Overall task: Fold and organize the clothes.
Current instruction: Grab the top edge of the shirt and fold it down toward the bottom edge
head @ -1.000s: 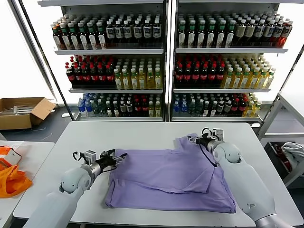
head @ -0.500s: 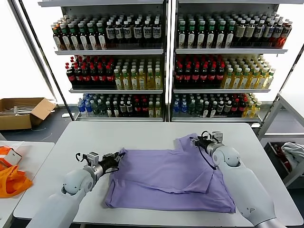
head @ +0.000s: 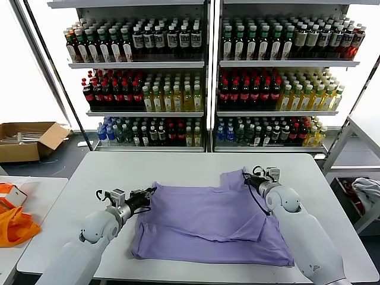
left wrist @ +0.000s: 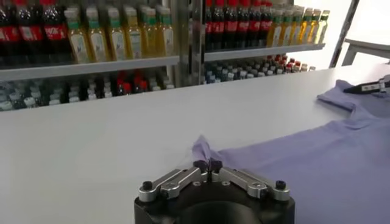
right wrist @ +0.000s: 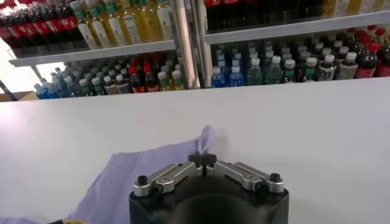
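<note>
Since jaws were open a second ago, both now pinched shut: left gripper (head: 146,196) on T-shirt (head: 208,222) corner at 9 o'clock, right gripper (head: 247,177) on corner at 1 o'clock; lift readied.

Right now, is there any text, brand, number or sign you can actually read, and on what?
Only Coca-Cola can be read.
Bottles on the shelves: Coca-Cola on the red labels of dark bottles; other labels too small and blurred.
Lavender T-shirt: plain side up, no print showing.
Cardboard box: no legible marking.
Orange bag: nothing legible.
</note>
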You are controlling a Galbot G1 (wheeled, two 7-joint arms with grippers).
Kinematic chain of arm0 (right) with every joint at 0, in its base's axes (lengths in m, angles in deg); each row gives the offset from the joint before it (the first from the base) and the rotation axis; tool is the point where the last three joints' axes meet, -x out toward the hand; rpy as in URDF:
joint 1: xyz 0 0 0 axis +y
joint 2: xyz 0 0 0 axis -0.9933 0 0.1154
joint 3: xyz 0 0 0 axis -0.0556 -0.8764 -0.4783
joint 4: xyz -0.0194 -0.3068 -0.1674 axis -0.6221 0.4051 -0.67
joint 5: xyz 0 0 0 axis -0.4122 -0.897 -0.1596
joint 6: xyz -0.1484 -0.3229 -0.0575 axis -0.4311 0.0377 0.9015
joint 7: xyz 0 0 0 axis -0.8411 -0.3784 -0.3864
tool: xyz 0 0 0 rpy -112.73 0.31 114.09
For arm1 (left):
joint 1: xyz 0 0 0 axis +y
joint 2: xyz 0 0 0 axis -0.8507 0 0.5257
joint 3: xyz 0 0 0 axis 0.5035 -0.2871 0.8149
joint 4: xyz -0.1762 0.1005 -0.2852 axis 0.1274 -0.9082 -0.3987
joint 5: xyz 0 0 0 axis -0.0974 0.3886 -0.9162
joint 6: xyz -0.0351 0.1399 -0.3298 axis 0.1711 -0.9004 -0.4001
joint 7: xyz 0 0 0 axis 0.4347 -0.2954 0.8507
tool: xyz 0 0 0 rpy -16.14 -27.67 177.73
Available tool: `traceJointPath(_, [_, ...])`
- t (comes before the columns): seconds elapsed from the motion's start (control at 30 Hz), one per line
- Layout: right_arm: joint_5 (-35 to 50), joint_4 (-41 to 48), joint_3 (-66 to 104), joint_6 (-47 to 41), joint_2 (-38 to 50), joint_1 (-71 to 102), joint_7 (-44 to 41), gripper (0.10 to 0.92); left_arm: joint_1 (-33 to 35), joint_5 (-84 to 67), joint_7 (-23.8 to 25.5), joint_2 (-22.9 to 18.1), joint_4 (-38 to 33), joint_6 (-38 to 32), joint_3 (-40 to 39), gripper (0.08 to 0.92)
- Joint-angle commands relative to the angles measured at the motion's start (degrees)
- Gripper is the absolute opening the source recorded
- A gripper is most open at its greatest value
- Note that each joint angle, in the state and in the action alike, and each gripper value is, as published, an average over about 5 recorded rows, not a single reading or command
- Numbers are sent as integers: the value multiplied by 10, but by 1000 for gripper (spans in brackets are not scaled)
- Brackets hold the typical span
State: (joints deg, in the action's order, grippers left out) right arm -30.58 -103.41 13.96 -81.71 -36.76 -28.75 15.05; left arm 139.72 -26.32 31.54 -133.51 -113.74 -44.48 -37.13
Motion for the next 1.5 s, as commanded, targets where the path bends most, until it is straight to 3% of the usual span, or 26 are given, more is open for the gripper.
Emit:
traceJointPath(0.03, [19, -83, 39, 1, 2, 23, 9, 106, 17, 7, -6, 2, -38, -17, 21, 89])
traceJointPath(0.6, [33, -272, 130, 2, 0, 151, 32, 106, 92, 11, -3, 34, -115, -16, 63, 89])
traceJointPath(1.5, [18, -413, 240, 2, -38, 400, 66, 106, 213, 62, -7, -6, -195, -16, 127, 89])
